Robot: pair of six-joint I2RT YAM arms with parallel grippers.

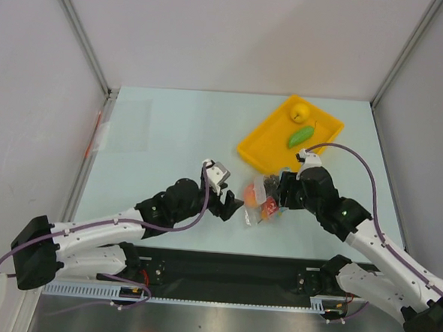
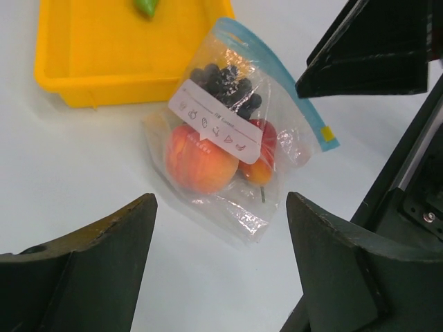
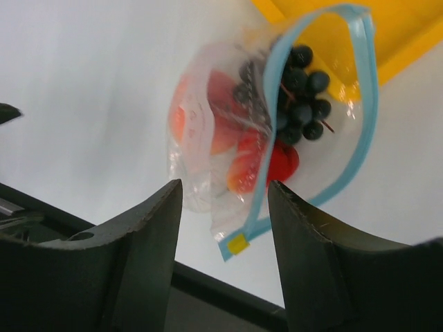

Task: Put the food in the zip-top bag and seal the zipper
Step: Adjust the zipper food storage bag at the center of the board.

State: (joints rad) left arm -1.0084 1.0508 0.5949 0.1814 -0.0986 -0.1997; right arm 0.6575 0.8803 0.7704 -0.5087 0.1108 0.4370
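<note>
While the clear bag [image 1: 260, 204] is lying on the pale counter [image 1: 170, 140] between the two arms, just beside the near corner of the yellow tray [image 1: 261, 150], three pieces of food are resting inside it: a peach [image 2: 197, 159], a black grape bunch [image 2: 225, 83] and a red-and-orange fruit [image 2: 256, 171]. A white printed label [image 2: 214, 121] is crossing the side of the bag that faces the left wrist camera. The teal-blue zipper [image 3: 367, 76] is gaping as an open loop, through which the grapes are showing in the right wrist view. A yellow fruit [image 1: 301, 111] and a green fruit [image 1: 301, 135] are sitting in the tray, outside the bag. The left gripper [image 2: 221, 207] is hovering near the bag's closed end with its jaws spread wide and gripping nothing. The right gripper [image 3: 225, 187] is hanging over the zipper end with its jaws partly apart; the blue strip is showing in the gap between them, and nothing is being pinched.
</note>
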